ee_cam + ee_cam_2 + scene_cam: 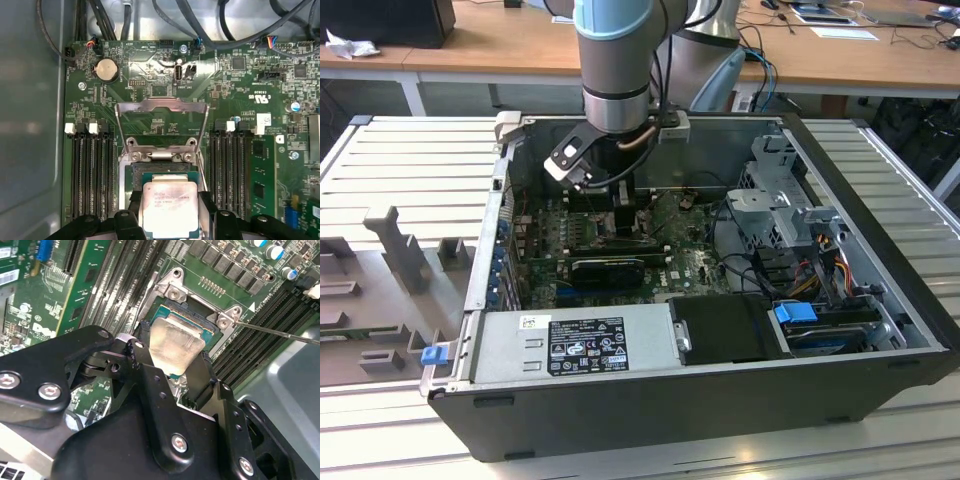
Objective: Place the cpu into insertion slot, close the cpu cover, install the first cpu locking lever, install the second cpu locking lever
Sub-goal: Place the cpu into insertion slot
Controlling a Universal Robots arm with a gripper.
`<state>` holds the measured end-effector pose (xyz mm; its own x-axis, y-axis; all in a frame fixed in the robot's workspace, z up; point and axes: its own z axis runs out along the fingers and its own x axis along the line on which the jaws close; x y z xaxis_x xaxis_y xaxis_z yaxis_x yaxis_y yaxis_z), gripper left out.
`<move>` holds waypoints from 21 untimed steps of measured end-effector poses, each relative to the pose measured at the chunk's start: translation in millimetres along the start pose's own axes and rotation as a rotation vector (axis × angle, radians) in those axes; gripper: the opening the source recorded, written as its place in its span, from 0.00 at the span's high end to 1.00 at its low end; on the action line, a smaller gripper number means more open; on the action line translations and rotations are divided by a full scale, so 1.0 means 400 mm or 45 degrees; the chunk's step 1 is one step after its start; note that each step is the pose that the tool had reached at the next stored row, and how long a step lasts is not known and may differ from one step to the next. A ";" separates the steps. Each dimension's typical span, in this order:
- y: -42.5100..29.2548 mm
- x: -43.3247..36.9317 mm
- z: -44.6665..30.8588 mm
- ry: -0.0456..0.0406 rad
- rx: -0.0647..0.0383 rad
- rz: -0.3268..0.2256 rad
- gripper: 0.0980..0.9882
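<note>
First wrist view: pincer clamps the cpu by its edges at the open insertion slot.

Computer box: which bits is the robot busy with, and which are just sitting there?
Job: gripper holding the cpu, insertion slot, open cpu cover.
Just there: memory slots, round battery, power supply.
</note>
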<state>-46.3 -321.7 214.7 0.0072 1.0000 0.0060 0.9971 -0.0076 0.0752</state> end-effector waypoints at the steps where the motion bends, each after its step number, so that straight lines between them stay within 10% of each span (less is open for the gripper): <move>1: 0.000 0.002 0.002 0.000 0.001 0.000 0.52; 21: 0.007 0.013 0.034 0.000 0.015 0.002 0.52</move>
<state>-42.5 -316.3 201.4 0.0084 0.9999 0.0059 0.9980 -0.0087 0.0631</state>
